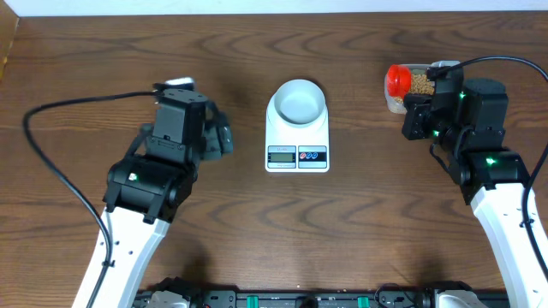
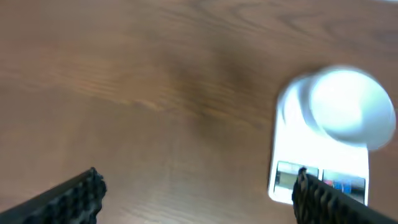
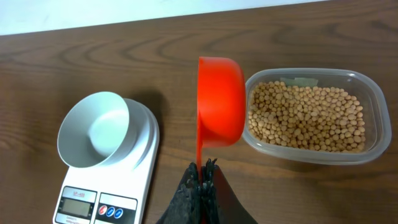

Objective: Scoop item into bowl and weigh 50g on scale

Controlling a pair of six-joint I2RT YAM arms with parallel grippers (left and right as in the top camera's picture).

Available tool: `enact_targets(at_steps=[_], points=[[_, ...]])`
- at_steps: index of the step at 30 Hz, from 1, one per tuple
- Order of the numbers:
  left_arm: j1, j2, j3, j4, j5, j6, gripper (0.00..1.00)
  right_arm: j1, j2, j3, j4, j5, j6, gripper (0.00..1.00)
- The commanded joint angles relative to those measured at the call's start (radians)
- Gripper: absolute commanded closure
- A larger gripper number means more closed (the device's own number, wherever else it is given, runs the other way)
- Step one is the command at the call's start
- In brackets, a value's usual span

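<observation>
Brown table [image 1: 368,231], scale [image 1: 297,141] central (bowl [image 1: 298,103] atop)

Left wrist view, outlines blurred. The left gripper [image 2: 199,183] is seen with its two dark ribbed fingers [image 2: 74,199] spread wide, nothing between them. Brown wooden table [image 2: 155,81] is seen beneath. At right, the scale [image 2: 317,168] is seen, the bowl [image 2: 351,109] set on it. The scale's front edge is partly covered by the right-hand finger.
</observation>
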Motion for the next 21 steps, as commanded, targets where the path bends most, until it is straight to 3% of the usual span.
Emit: enact_targets(at_steps=[1, 7, 21], points=[[0.071, -0.02, 0.039, 0.001, 0.328, 0.407, 0.02, -0.007, -0.005, 0.021, 0.003, 0.008, 0.012, 0.99], [0.218, -0.024, 0.057, -0.113, 0.66, 0.747, 0.02, -0.007, -0.005, 0.021, 0.006, 0.008, 0.011, 0.99], [0.233, -0.023, 0.055, -0.172, 0.624, 0.792, 0.02, -0.007, -0.005, 0.021, 0.04, 0.008, 0.011, 0.99]])
